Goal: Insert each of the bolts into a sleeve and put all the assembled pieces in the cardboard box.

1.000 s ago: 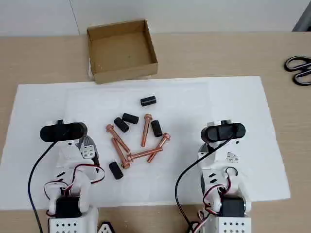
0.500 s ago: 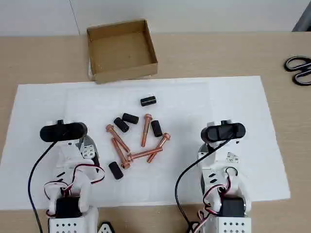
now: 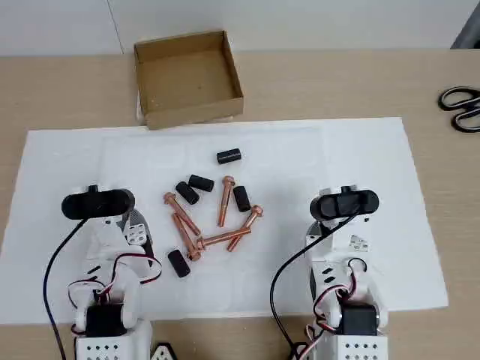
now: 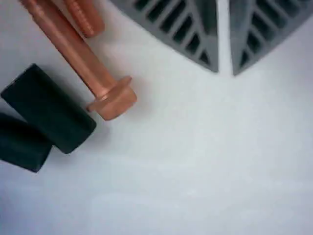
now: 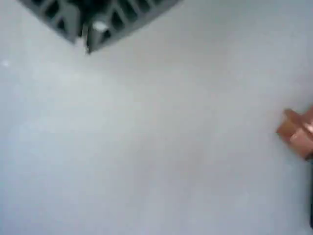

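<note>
Fingers (image 4: 188,27) together, low over paper (image 3: 360,157).

Your white plastic left arm (image 3: 103,241) and right arm (image 3: 337,259) each carry a black oval camera pod (image 3: 97,203), a black cable (image 3: 51,274), red-and-white wires (image 3: 144,264) and grey ribbed gripper fingers (image 4: 186,24).

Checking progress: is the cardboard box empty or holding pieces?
Empty: the high view shows only the bare floor of the cardboard box.

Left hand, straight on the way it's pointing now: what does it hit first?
Most likely bare white paper. In the left wrist view the left hand points down at the sheet, with the nearest bolt and black sleeve off to one side of that line. Depth is hard to judge.
</note>
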Available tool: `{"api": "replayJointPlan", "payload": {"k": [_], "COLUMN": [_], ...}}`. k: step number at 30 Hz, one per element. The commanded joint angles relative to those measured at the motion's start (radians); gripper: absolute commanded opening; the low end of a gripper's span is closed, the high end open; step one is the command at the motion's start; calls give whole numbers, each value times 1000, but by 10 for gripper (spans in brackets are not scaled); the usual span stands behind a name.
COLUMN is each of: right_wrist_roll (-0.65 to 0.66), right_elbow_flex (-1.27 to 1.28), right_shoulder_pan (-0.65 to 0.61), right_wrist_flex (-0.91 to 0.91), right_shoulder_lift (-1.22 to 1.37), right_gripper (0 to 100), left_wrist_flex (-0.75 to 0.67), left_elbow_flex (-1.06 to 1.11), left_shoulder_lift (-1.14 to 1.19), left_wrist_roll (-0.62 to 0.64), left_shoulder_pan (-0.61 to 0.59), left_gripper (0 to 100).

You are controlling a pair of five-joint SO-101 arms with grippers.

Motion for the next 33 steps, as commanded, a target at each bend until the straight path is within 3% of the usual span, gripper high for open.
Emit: {"api": "replayJointPlan", "payload": {"k": [1,33], "right_wrist_roll": [-8,-11], "right_elbow_flex": [3,3], "right_shoulder_pan": [-2,-8], "right_wrist_flex": [5,5], "right_shoulder_lift": [-13,-13], "right_gripper": [5,5], "left_wrist_flex": [-18,-18], "left_elbow_flex": [-4,-4], "left_shoulder_lift": [-11,-11], "left_wrist_roll": [3,3], "left_shoulder_pan": [-2,43], "left_gripper": [6,6]}}
